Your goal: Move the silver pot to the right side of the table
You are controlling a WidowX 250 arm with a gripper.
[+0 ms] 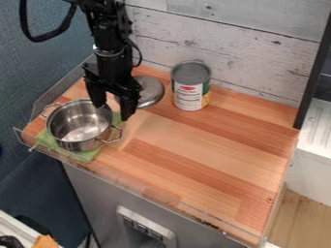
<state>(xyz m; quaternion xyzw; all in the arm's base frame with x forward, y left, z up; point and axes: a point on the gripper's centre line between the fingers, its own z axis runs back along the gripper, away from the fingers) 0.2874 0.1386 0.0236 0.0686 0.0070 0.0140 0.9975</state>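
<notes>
My gripper (112,112) is positioned at the rim of the silver pot (79,125), fingers open; pot seated on green mat (88,154).

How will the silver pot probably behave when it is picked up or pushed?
The pot looks like shiny metal, so it should stay stiff but may be slippery. It looks empty and thin-walled, so probably it is light for its size. If pushed, it might drag the green mat under it.
</notes>
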